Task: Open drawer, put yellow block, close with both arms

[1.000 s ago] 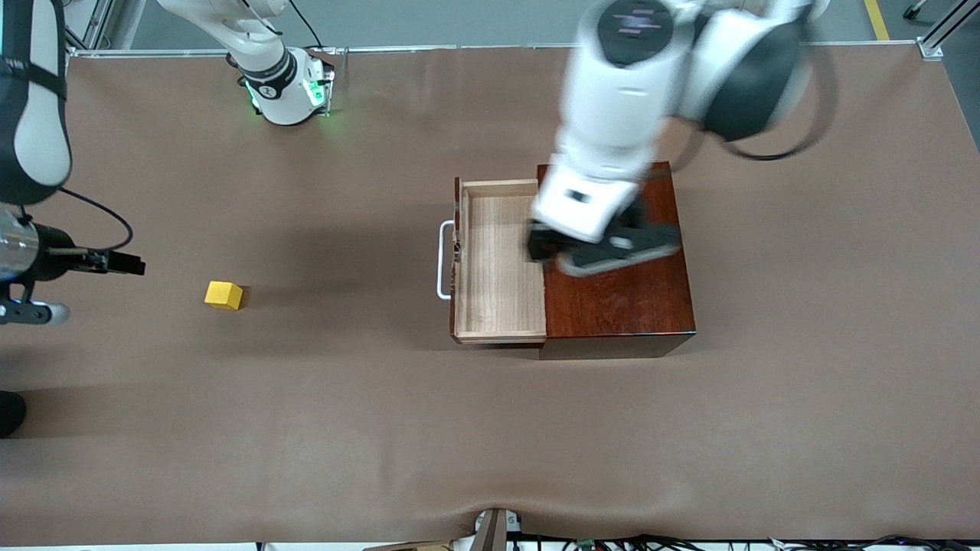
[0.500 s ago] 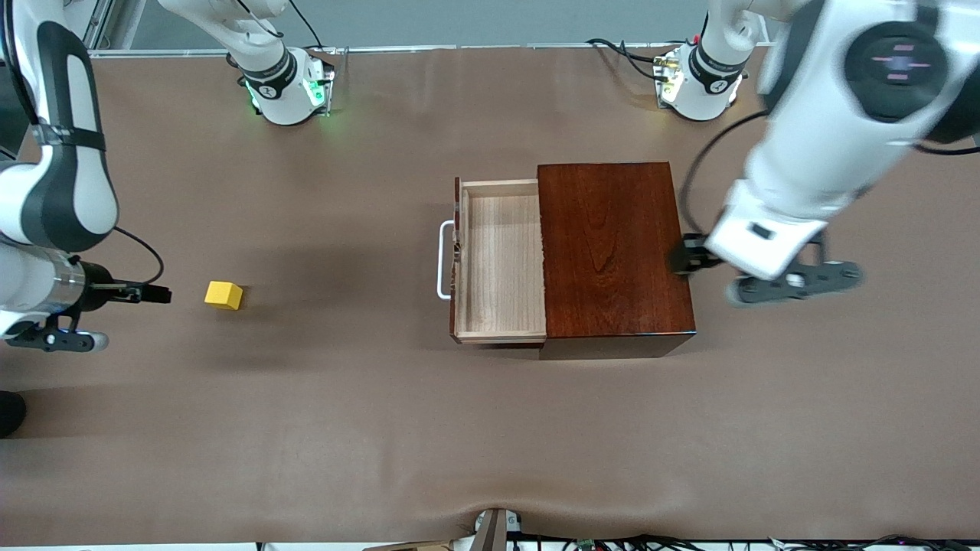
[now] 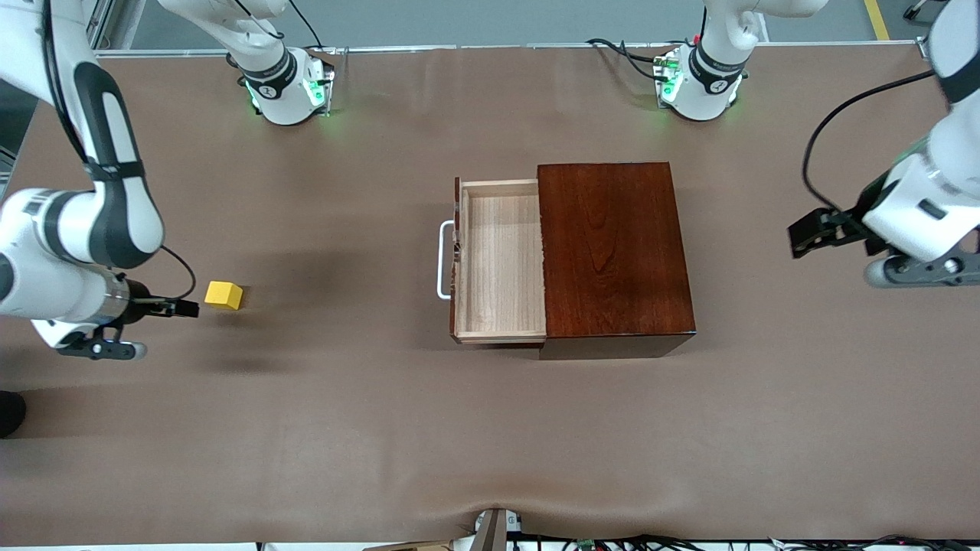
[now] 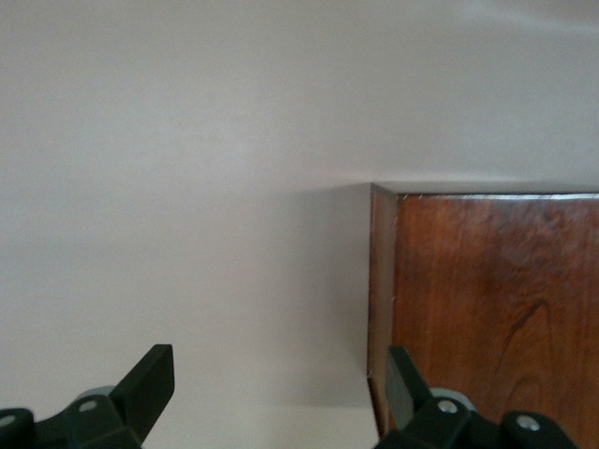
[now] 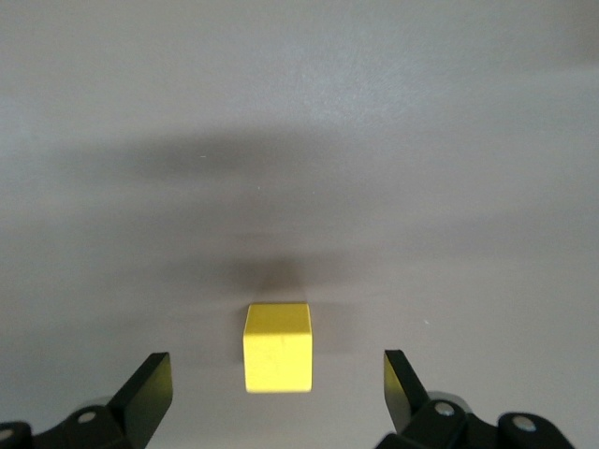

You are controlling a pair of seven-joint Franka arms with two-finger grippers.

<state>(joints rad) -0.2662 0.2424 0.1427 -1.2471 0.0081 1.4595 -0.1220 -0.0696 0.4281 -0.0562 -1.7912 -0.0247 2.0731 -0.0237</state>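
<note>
Drawer [image 3: 501, 260] stands pulled out on the brown table [image 3: 383, 428]; yellow block [image 3: 223, 295] lies beside the spread right gripper [image 3: 178, 308]; left gripper [image 3: 810, 233], also spread, hovers off the box [image 3: 612, 252].

I see a brown table covering [image 3: 490, 428] filling nearly the whole frame, lightly wrinkled along the lower edge. Along the top runs a metal frame rail [image 3: 490, 47] with grey floor [image 3: 475, 19] above it. Cables [image 3: 689, 542] trail along the bottom right edge.
</note>
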